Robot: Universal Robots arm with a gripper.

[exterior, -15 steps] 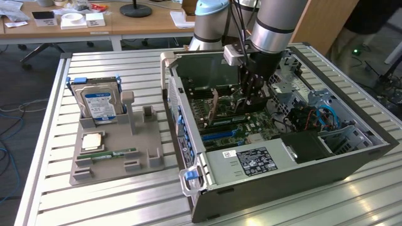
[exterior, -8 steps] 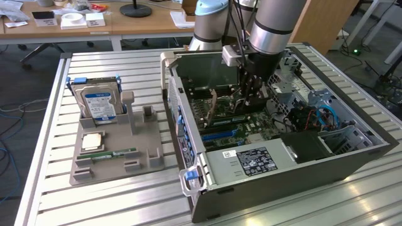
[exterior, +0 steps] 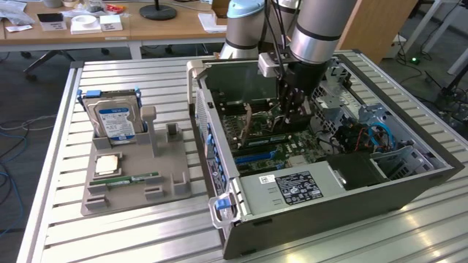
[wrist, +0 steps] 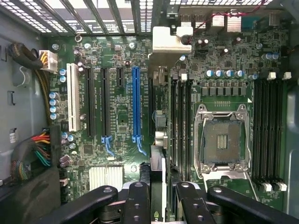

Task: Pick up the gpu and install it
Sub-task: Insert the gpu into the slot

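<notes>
My gripper (exterior: 291, 112) reaches down into the open computer case (exterior: 409, 189), over the motherboard (wrist: 117, 140). In the wrist view its black fingers (wrist: 138, 200) stand on either side of a thin dark card seen edge-on, the gpu (wrist: 157, 161), and are shut on it. The card's pale metal bracket (wrist: 170, 39) points to the case's back wall. The gpu hangs over the board beside the long blue slot (wrist: 136, 102), between that slot and the black memory slots (wrist: 180, 121). Whether its lower edge touches a slot is hidden.
On the slatted table (exterior: 131, 241) at the exterior view's left, a grey holder (exterior: 168, 183) carries an upright hard drive (exterior: 115, 121), a processor chip (exterior: 108, 163) and a green memory stick (exterior: 135, 179). Inside the case are cable bundles (wrist: 39, 149), an open processor socket (wrist: 220, 142) and a power supply (exterior: 292, 189).
</notes>
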